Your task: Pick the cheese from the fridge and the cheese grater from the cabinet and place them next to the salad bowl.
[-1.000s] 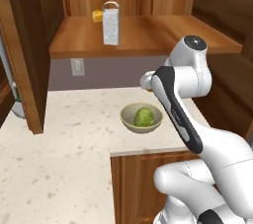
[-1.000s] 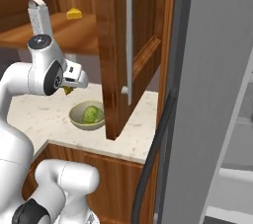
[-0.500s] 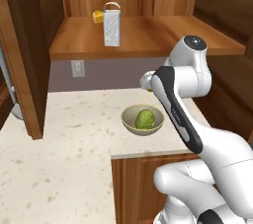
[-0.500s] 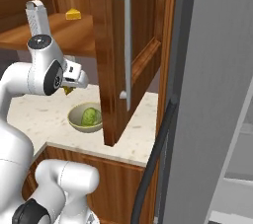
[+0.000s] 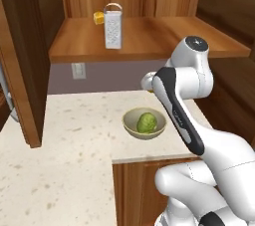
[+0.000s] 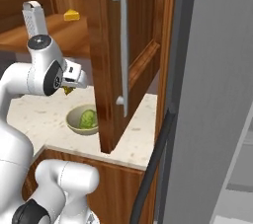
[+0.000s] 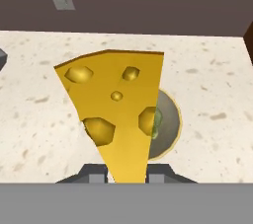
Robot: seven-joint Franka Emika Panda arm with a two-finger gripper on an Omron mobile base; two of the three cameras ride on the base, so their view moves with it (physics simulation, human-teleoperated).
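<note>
Cheese clamped at its narrow end between the closed jaws, broad holed face turned to the hand camera, carried above the speckled worktop just behind and over the salad bowl. Gripper tucked close under the white wrist, with a sliver of yellow showing beneath it in the right base view. Held high and clear of the bowl's rim, probably so that the wedge can be lowered into the bowl. In the hand view, bowl half hidden behind the wedge's right edge, so free worktop lies to either side of it. Cheese grater upright on the shelf of the open cabinet, untouched, loop handle uppermost and easy to reach from the front; a brighter yellow wedge just behind it, to be left alone. Cabinet door swung wide, hanging in front of the bowl in the right base view, with the grey fridge beyond. Judged as first half nearly done: release over the bowl next, grater fetch after.
</note>
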